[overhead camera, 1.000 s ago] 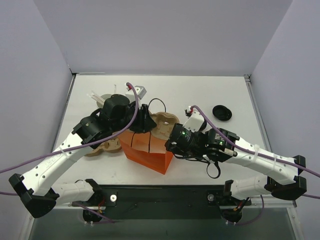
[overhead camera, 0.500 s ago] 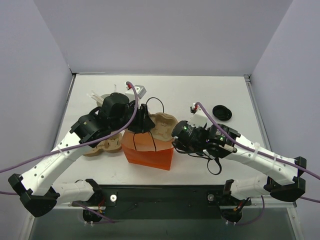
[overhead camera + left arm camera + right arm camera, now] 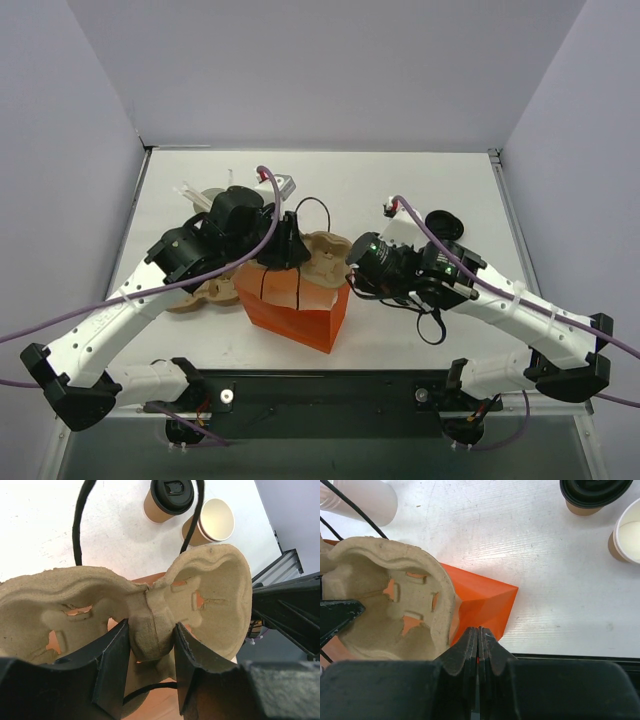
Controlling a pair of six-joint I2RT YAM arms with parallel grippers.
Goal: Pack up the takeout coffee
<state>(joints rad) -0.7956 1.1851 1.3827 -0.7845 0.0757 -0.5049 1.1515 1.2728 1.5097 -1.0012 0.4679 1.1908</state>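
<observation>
1. Coffee (image 3: 171, 499): lidded paper cup, upright on tabletop (image 3: 50, 520), apart from bag (image 3: 485, 600), just beside open cup (image 3: 215, 522).
2. Handling, I judge: light, thin-walled, crushable, spillable. I'd grip the sides below the lid, gently.
3. Left fingers (image 3: 114, 660): clamped on carrier (image 3: 150, 625), over bag.
4. Right fingers (image 3: 465, 652): together at bag rim; whether they pinch it, I cannot tell.

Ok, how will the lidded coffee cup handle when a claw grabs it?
The takeout coffee has paper walls, so it probably dents under a hard squeeze. It tapers to a narrower base, so a high push may tip it. Its lid hides the fill.
</observation>
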